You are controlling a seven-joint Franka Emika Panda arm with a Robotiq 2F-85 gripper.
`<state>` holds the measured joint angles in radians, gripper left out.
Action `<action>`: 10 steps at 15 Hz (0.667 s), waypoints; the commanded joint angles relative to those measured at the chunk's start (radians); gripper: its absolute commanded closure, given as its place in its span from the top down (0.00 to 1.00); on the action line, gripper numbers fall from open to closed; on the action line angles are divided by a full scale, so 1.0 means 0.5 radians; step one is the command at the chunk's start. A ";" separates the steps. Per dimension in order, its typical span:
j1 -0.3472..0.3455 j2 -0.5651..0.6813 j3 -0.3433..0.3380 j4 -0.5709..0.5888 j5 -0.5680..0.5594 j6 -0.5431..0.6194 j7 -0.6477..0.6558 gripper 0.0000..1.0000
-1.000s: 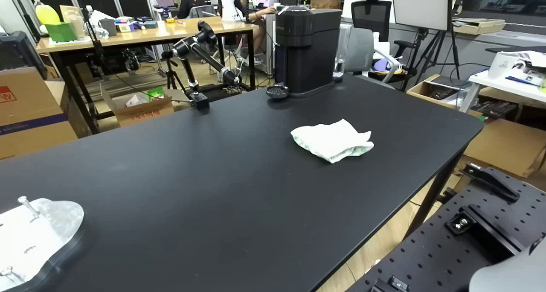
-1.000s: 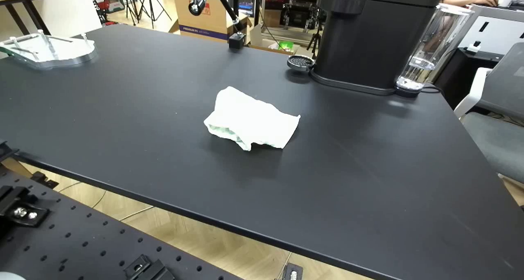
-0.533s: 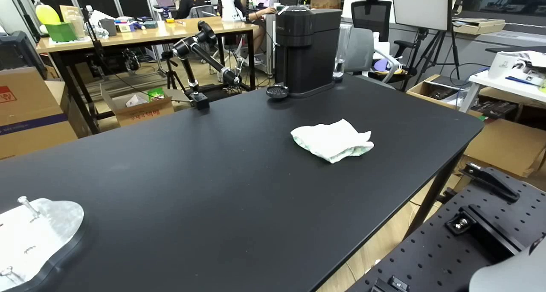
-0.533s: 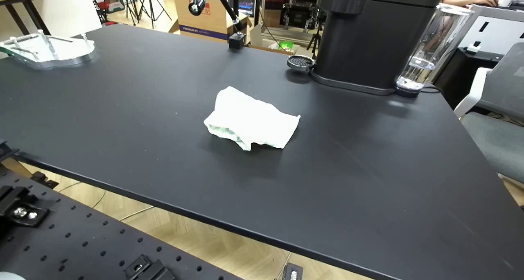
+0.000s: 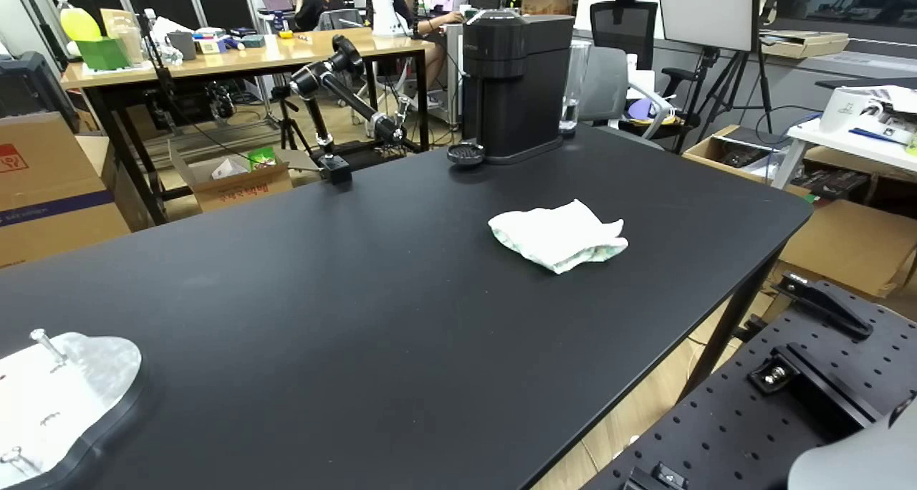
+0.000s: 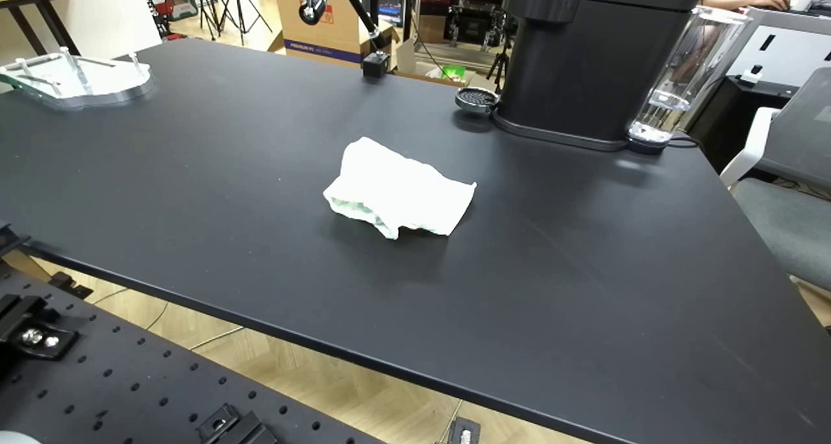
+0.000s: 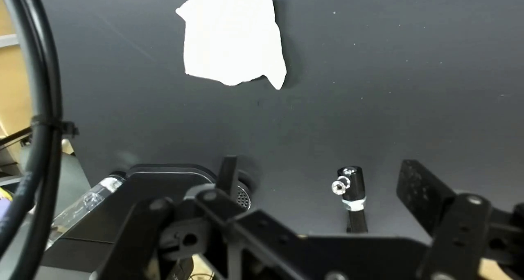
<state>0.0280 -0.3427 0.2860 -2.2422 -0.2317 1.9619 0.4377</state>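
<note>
We log the table as the largest item, its dark top running below the fingers, which stand spread wide with a broad gap between them. Next, the black coffee machine: in the wrist view it shows behind and outside one of them, the machine-side finger. A jointed black clamp arm appears in part between the two, farther off than the fingertips; how far, we cannot tell. We place the clear plate with pegs past that arm as seen from the machine, so away from the machine-side finger. A clear cylindrical tank stands just beside the machine, farther out from that same finger. The folded cloth lies on the table beyond the fingertips, roughly ahead of the machine-side finger and well apart from both; it is white, and in both exterior views we note pale green along its lower folds. Smallest is the round grilled tray at the machine's base, partly hidden by the machine-side finger.
</note>
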 commanded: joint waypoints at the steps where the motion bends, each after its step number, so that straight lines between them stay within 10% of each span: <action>1: 0.007 -0.112 -0.174 -0.259 -0.015 0.244 -0.164 1.00; 10: -0.099 -0.245 -0.587 -0.712 0.048 0.420 -0.862 1.00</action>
<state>0.0021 -0.4213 0.0200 -2.5442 -0.2088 2.1915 0.0557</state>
